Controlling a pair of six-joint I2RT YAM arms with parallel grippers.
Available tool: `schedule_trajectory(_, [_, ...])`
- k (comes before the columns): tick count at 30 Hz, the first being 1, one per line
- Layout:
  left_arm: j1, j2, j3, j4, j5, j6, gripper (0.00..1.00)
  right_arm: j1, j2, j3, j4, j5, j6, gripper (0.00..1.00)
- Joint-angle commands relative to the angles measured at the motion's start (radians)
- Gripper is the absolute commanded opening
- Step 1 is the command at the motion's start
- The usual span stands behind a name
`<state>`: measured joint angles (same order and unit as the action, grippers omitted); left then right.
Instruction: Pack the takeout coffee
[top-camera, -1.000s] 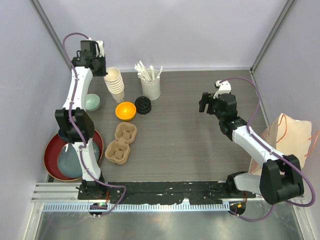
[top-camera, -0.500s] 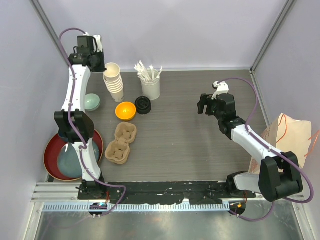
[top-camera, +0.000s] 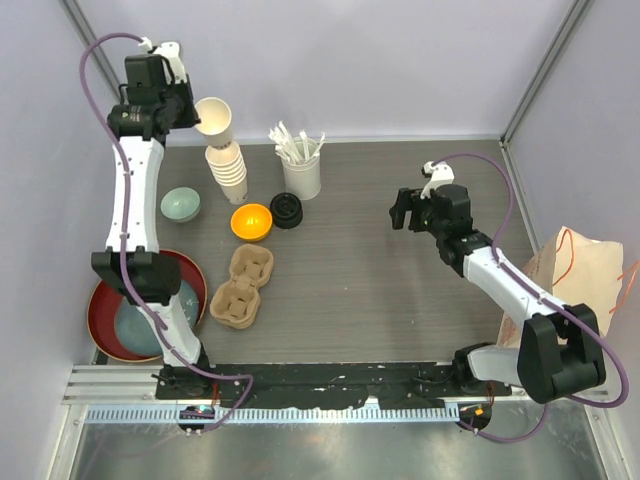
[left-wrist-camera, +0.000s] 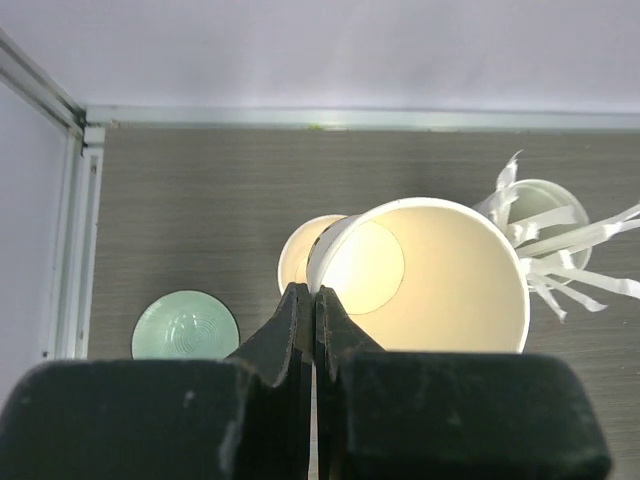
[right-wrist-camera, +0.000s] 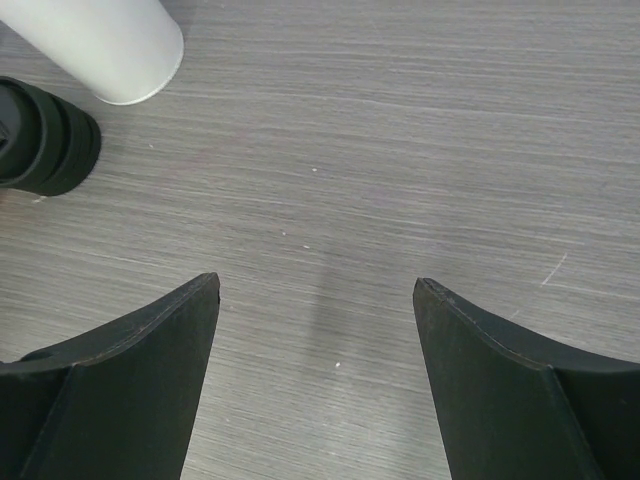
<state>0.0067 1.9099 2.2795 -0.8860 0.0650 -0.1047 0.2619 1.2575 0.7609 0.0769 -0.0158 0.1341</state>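
**Operator:** What has my left gripper (left-wrist-camera: 307, 300) got?

**Spotter:** Your fingers are pinched together on the wall of one paper cup (left-wrist-camera: 440, 270), right at its rim, on the side nearest your wrist camera. The rest of the cup sticks out past your fingertips.

**Operator:** Which way does it point?

**Spotter:** The mouth faces up toward your wrist camera and the base points down at the table. The long axis is clearly tilted. You hold it at the far left corner, over the stack of cups (top-camera: 230, 170). From the top view I cannot tell whether its base touches the top cup of the stack.

**Operator:** Give me the counts.

**Spotter:**
- One cup is in your grip, and there is one stack below it. The rims in the stack are too close together to count.
- Just beside the stack stands one white holder (top-camera: 301, 175) full of white sticks.
- Nearer you are one stack of black lids (top-camera: 288, 210) and one orange bowl (top-camera: 251, 221), just beside each other.
- One green bowl (left-wrist-camera: 186, 325) sits to the left.
- One pulp carrier with two cup wells lies there.
- One paper bag (top-camera: 585, 270) is at the right edge.

**Operator:** And my right gripper (right-wrist-camera: 316, 290)?

**Spotter:** Its jaws are spread wide and hold nothing. It hangs over bare table on the right half, well apart from the cup. The lids and the holder show at the left edge of its view.
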Motion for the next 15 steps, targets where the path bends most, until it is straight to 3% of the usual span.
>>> schedule_trajectory(1, [0.004, -0.106, 0.044, 0.038, 0.032, 0.005, 0.0, 0.002, -0.026, 0.095, -0.02, -0.071, 0.038, 0.84])
schedule_trajectory(4, [0.003, -0.166, 0.035, -0.008, 0.071, 0.02, 0.0, 0.023, -0.047, 0.169, -0.069, -0.093, 0.067, 0.84])
schedule_trajectory(8, [-0.132, -0.273, -0.072, -0.074, 0.052, 0.13, 0.0, 0.131, -0.089, 0.31, -0.184, -0.069, 0.065, 0.84])
schedule_trajectory(9, [-0.21, -0.319, -0.134, -0.083, 0.035, 0.179, 0.0, 0.163, -0.095, 0.361, -0.198, -0.058, 0.061, 0.84])
schedule_trajectory(15, [-0.428, -0.376, -0.284, -0.189, -0.048, 0.254, 0.0, 0.332, -0.116, 0.504, -0.194, -0.045, 0.128, 0.84])
